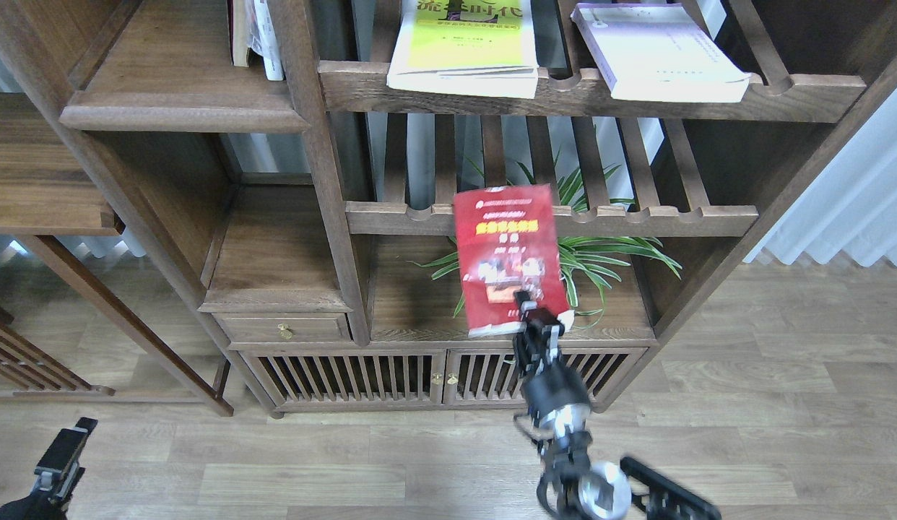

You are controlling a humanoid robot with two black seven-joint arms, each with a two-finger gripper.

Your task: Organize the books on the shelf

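A dark-brown wooden bookcase [326, 180] fills most of the frame above a pale wood-plank floor [391, 462]. In the upper left its solid flat dark-brown board shelf with a rounded front edge [174, 108] carries a few upright books [255, 36] at its back right corner. Along the top centre and right, a slatted rack with a notched front rail [586, 90] holds a yellow-green paperback with a white lower edge [463, 47] and, to its right, a pale lavender-white paperback [654, 50], both lying flat and apart from each other. At centre frame, a red paperback with a yellow title and small photos [508, 256] hangs in the air in front of the lower slatted rack [549, 217] and a green spider plant [600, 249], blurred and slightly tilted. The right tool [539, 318] is closed on that book's lower right corner. At the lower left corner, the left tool [62, 455] hangs over the floor; its fingers cannot be told apart.
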